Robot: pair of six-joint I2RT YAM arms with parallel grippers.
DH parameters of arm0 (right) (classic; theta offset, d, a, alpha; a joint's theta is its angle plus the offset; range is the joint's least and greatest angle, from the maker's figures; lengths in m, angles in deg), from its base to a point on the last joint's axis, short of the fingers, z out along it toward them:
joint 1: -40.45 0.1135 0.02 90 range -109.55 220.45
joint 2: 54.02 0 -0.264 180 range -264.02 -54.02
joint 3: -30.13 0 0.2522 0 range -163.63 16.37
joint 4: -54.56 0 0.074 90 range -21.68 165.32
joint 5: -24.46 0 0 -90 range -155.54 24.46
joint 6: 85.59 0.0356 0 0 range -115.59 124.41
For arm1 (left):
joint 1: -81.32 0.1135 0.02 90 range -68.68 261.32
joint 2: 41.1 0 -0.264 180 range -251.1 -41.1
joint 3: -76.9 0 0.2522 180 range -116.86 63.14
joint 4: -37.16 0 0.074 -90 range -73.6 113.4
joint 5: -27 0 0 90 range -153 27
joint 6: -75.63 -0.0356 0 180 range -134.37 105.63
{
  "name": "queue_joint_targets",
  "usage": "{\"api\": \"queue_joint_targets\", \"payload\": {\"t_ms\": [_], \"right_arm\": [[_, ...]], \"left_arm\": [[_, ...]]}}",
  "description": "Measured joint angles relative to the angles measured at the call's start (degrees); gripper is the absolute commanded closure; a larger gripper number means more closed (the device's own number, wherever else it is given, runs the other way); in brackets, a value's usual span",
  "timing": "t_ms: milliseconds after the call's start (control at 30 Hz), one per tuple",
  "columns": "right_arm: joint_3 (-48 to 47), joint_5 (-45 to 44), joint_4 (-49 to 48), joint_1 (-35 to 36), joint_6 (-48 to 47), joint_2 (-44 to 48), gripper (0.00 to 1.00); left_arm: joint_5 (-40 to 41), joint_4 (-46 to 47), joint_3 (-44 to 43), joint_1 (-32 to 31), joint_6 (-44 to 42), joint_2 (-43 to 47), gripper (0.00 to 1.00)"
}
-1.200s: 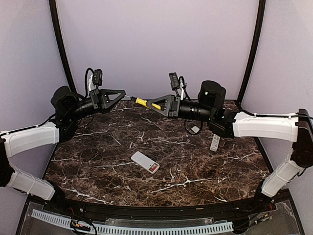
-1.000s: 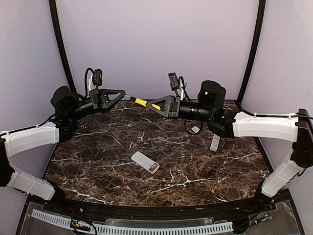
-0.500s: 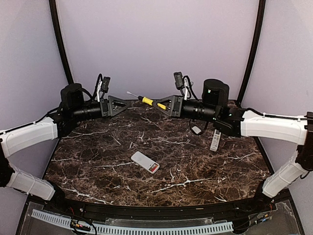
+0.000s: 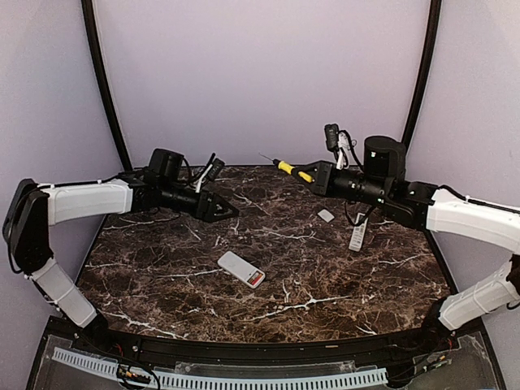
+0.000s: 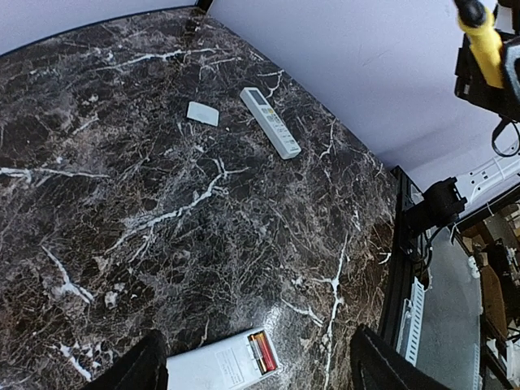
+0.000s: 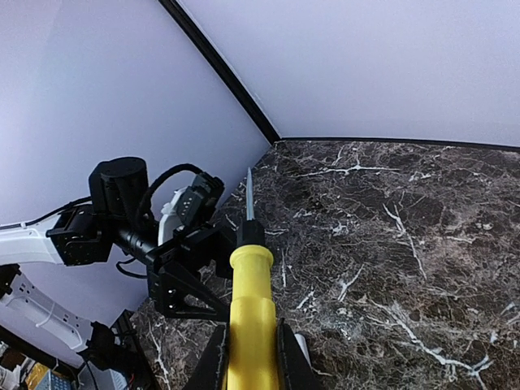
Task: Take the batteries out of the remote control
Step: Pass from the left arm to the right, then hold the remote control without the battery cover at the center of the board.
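A white remote control (image 4: 238, 266) lies face down mid-table, its back open with the red batteries (image 4: 256, 279) showing at one end. In the left wrist view the remote (image 5: 211, 370) sits at the bottom edge and the batteries (image 5: 262, 354) lie side by side in their bay. My left gripper (image 4: 226, 213) hovers open behind the remote, and its fingers are well above the table without touching it. My right gripper (image 4: 313, 176) is raised at the back right, shut on a yellow-handled screwdriver (image 6: 250, 284) whose blade points left.
A second, longer white remote (image 4: 357, 236) and a small flat white cover (image 4: 325, 215) lie at the right, under the right arm. The same long remote (image 5: 270, 123) and cover (image 5: 202, 113) show far off in the left wrist view. The table's black rim (image 5: 405, 244) runs along the right.
My left gripper has opened, left the screwdriver's tip and swung down and right over the table toward the remote. The right gripper has carried the screwdriver to the right.
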Motion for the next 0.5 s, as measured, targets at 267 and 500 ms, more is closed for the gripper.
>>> {"api": "queue_joint_targets", "payload": {"t_ms": [267, 500], "right_arm": [[3.61, -1.49, 1.46, -0.46, -0.35, 2.78, 1.0], [4.87, -1.64, 1.36, -1.31, -0.28, 3.54, 1.0]], "left_arm": [[-0.7, -5.62, -8.07, -2.78, -2.58, -14.6, 0.24], [0.72, -11.61, -10.45, -4.26, -5.9, -18.78, 0.25]]}}
